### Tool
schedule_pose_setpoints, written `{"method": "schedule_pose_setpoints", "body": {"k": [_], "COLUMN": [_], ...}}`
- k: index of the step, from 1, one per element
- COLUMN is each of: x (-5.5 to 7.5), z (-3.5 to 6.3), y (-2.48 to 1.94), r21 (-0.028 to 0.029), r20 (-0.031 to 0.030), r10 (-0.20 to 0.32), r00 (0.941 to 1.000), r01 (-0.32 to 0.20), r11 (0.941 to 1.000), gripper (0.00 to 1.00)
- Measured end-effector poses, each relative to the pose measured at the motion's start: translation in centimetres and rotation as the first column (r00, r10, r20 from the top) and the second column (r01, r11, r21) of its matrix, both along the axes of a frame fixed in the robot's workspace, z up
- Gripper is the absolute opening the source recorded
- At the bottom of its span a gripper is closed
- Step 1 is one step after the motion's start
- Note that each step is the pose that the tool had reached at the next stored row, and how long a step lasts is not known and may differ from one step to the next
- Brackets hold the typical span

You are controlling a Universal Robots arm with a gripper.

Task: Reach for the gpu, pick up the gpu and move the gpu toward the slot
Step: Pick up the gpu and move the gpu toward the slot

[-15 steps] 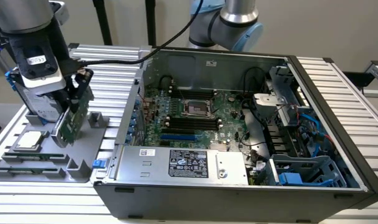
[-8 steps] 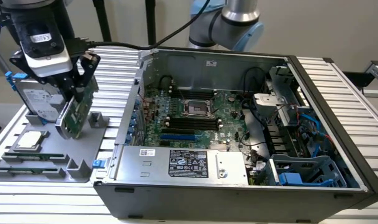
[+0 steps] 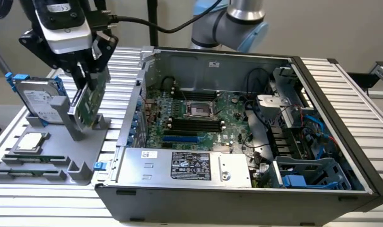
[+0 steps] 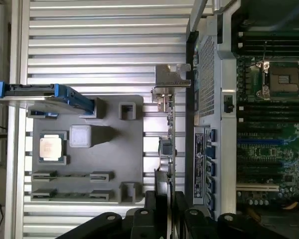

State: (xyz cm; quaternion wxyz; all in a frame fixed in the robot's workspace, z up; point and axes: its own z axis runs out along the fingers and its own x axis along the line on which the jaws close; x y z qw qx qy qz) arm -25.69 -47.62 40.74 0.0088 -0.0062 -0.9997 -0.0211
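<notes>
The gpu (image 3: 91,101) stands on edge, green board tilted slightly, above the grey holder tray (image 3: 40,163) at the exterior view's left, its lower edge near the tray's upright post. In the wrist view it runs edge-on as a thin strip, with its silver bracket (image 4: 172,75) at the far end, just beside the computer case (image 3: 242,142). The gripper (image 3: 91,71) has its black fingers (image 4: 162,196) closed on either side of the card's upper edge, gripping it. Whether the card has fully left its rest I cannot tell. To my eye, the grasp looks narrow, so the card should travel level and slowly, without twisting. The blue slot (image 3: 178,140) on the motherboard lies well apart, past the case wall, which the bracket must clear. The hard drive (image 3: 37,101) stands just beside.
</notes>
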Motion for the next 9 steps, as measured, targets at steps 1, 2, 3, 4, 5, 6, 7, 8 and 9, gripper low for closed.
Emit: {"method": "schedule_pose_setpoints", "body": {"k": [1, 2, 3, 4, 5, 6, 7, 8, 9], "x": [0.5, 0.9, 1.4, 1.8, 2.3, 2.7, 3.2, 3.6, 4.1], "z": [0.41, 0.76, 1.11, 1.41, 1.66, 1.82, 1.97, 2.1, 2.2], "y": [-0.01, -0.02, -0.03, -0.04, -0.04, -0.03, -0.03, -0.04, -0.04], "r21": [0.0015, 0.0034, 0.0053, 0.0079, 0.0105, 0.013, 0.0152, 0.0172, 0.0195], "r20": [-0.0002, -0.0004, -0.0006, -0.0006, -0.0008, -0.0007, -0.0011, -0.0013, -0.0016], "r10": [0.0, 0.0, 0.0, 0.0, 0.0, 0.0, 0.0, 0.0, 0.0], "r00": [1.0, 1.0, 1.0, 1.0, 1.0, 1.0, 1.0, 1.0, 1.0], "r01": [0.0, 0.0, 0.0, 0.0, 0.0, 0.0, 0.0, 0.0, 0.0], "r11": [1.0, 1.0, 1.0, 1.0, 0.9999, 0.9999, 0.9999, 0.9999, 0.9998], "gripper": [0.26, 0.26, 0.26, 0.26, 0.26, 0.26, 0.26, 0.26, 0.26]}}
